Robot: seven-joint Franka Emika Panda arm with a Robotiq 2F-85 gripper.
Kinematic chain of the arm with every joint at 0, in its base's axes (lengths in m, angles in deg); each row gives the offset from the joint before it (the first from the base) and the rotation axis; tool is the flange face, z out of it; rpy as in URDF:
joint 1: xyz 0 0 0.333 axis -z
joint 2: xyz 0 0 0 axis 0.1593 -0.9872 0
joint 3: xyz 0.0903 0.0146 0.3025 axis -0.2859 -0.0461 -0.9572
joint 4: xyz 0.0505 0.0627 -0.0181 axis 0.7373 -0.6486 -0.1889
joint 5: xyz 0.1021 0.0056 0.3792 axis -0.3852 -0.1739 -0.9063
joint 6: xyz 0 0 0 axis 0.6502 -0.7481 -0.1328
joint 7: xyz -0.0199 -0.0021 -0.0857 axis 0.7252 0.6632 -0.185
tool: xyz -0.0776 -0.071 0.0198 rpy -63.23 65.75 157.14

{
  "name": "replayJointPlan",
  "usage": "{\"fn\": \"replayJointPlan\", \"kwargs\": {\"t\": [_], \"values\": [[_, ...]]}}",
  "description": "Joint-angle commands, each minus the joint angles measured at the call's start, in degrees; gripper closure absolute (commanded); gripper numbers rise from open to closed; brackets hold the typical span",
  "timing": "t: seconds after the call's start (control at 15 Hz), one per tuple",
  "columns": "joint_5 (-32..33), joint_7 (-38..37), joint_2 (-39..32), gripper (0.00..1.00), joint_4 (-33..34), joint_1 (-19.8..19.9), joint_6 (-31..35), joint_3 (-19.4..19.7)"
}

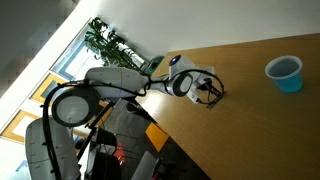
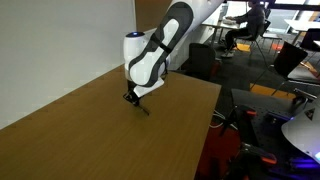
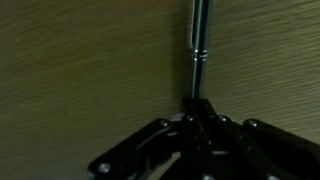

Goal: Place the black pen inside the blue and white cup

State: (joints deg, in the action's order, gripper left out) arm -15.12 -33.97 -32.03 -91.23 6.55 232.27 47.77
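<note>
The black pen [image 3: 199,45] runs straight up from my jaws in the wrist view, against the wooden table. My gripper [image 3: 196,108] is shut on its lower end. In an exterior view the gripper [image 1: 210,92] is low over the table, and the blue and white cup [image 1: 285,73] stands far off near the table's other end. In an exterior view my gripper [image 2: 134,99] touches down near the table's edge, with the pen [image 2: 143,107] as a thin dark sliver under it. The cup is out of that view.
The wooden table [image 1: 250,120] fills most of the scene. A green plant [image 1: 112,45] stands by the window behind the arm. Office chairs and desks [image 2: 270,50] lie beyond the table's edge.
</note>
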Motion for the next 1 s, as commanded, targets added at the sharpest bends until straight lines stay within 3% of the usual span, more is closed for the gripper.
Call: {"fn": "replayJointPlan", "kwargs": {"t": [0.0,0.2,0.67,0.93], "values": [[0.12,-1.26,3.19,0.97,-2.11,-1.76,-0.8,0.73],[0.22,0.22,7.51,0.97,-3.9,-1.59,-5.58,-0.23],[3.2,3.64,18.83,0.97,-4.21,-0.59,-27.72,-1.37],[7.95,0.28,22.25,0.97,-2.93,-1.69,-35.37,-0.32]]}}
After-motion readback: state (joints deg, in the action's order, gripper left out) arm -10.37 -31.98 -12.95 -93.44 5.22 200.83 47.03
